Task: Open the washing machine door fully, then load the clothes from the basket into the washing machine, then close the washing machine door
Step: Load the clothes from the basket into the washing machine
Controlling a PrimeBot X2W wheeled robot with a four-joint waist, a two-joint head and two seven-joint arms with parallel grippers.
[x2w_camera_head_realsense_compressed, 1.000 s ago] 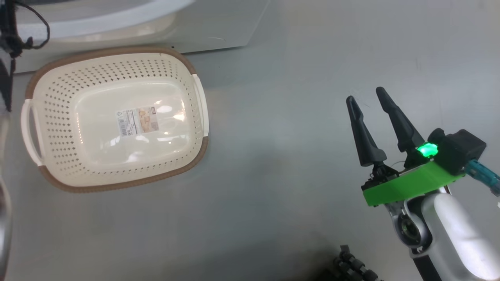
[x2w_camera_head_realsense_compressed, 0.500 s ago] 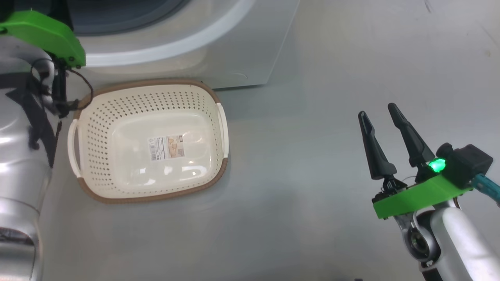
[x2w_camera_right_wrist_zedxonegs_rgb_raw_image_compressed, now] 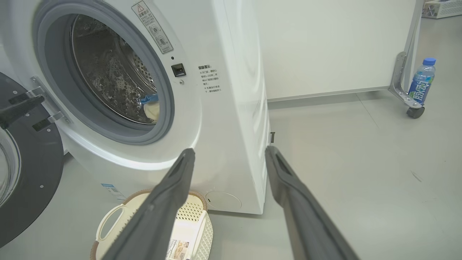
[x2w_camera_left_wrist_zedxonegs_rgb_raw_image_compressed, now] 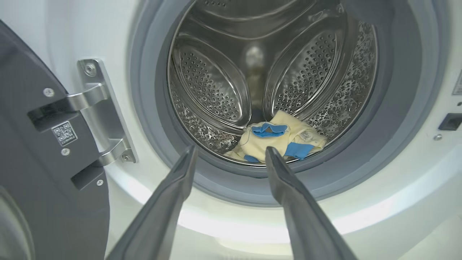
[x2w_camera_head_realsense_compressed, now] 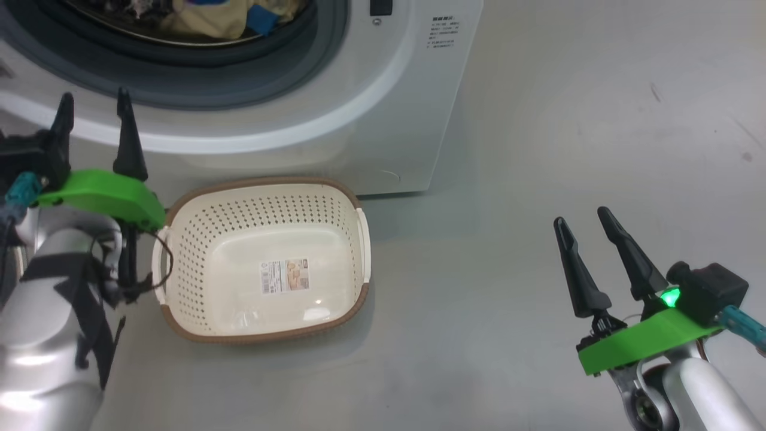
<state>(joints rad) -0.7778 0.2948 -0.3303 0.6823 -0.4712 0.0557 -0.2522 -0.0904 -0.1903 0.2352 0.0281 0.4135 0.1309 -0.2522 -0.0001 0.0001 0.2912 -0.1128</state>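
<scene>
**Head view: basket (x2w_camera_head_realsense_compressed: 197, 239) on the floor (x2w_camera_head_realsense_compressed: 568, 120) before the washing machine (x2w_camera_head_realsense_compressed: 383, 120)**

Head view looks down on the white machine, its round mouth uncovered. The basket sits upright on the grey floor just in front of the machine's lower front, with the label sticker (x2w_camera_head_realsense_compressed: 285, 275) on its base in plain sight. The left gripper (x2w_camera_head_realsense_compressed: 94, 96) hovers by the lower rim of the mouth, to the left of the basket. Its fingers (x2w_camera_head_realsense_compressed: 127, 143) are spread apart and pinch nothing. The right gripper (x2w_camera_head_realsense_compressed: 580, 216) hangs over bare floor, well to the right of both basket and machine. Its fingers (x2w_camera_head_realsense_compressed: 575, 269) are likewise spread, with nothing between them.

Left wrist view looks straight into the perforated steel drum (x2w_camera_left_wrist_zedxonegs_rgb_raw_image_compressed: 216, 83). The clothes (x2w_camera_left_wrist_zedxonegs_rgb_raw_image_compressed: 278, 139), a cream-yellow bundle with bright blue trim, lie at the bottom of the drum, close behind the grey gasket (x2w_camera_left_wrist_zedxonegs_rgb_raw_image_compressed: 151, 119). The washing machine door (x2w_camera_left_wrist_zedxonegs_rgb_raw_image_compressed: 47, 180) stands swung away at the left, its dark inner face toward the camera. It hangs on a metal hinge (x2w_camera_left_wrist_zedxonegs_rgb_raw_image_compressed: 104, 108).

Right wrist view takes the machine from its right front. The door's black rim is at the left edge, a corner of the clothes shows inside the drum, and the basket is low in front. A blue-capped bottle (x2w_camera_right_wrist_zedxonegs_rgb_raw_image_compressed: 421, 81) stands on the floor far to the right.
</scene>
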